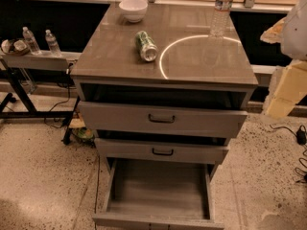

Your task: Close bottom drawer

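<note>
The bottom drawer (pixel 158 188) of the grey wood-grain cabinet (pixel 163 66) is pulled far out toward me. Its deep plain grey box is empty. Its front (pixel 144 221) sits at the lower edge of the view, with the handle barely showing. The two drawers above it, the top one (pixel 163 120) and the middle one (pixel 162 151), each stand slightly out, with dark bar handles. My open right gripper shows at the right edge of the camera view.
On the cabinet top lie a green can (pixel 146 45) on its side, a white bowl (pixel 133 9) and a water bottle (pixel 221 8). A side shelf (pixel 33 60) with two small bottles stands at the left. Floor cables (pixel 301 138) are at the right.
</note>
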{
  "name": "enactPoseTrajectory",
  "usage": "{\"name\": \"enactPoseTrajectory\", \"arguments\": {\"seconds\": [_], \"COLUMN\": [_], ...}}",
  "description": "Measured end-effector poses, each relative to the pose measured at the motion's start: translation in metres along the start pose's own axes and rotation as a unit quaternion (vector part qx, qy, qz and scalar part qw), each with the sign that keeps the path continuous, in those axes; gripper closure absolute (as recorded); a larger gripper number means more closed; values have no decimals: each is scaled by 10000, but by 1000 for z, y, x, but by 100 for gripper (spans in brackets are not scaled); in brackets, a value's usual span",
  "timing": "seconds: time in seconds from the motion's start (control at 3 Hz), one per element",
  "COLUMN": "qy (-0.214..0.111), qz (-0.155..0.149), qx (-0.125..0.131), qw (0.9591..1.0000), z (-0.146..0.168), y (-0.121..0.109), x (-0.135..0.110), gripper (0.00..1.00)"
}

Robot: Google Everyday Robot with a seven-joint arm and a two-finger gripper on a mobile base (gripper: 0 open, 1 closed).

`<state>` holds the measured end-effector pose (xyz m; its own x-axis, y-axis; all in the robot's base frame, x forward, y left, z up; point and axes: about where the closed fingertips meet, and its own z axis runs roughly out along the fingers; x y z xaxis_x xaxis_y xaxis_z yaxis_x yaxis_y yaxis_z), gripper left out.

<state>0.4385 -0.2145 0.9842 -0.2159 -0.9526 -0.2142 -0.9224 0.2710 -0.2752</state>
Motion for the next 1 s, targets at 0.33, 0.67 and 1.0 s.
{"name": "enactPoseTrajectory", "arguments": {"seconds": [0.33,0.67,1.0], "qy": [0,-59,-341], "qz": [0,27,105], "qx": [1,-85,-399], "qw": [10000,9999,9986], "z": [0,13,64], "y": [0,10,43], "x": [0,12,48], "gripper": [0,0,0]}}
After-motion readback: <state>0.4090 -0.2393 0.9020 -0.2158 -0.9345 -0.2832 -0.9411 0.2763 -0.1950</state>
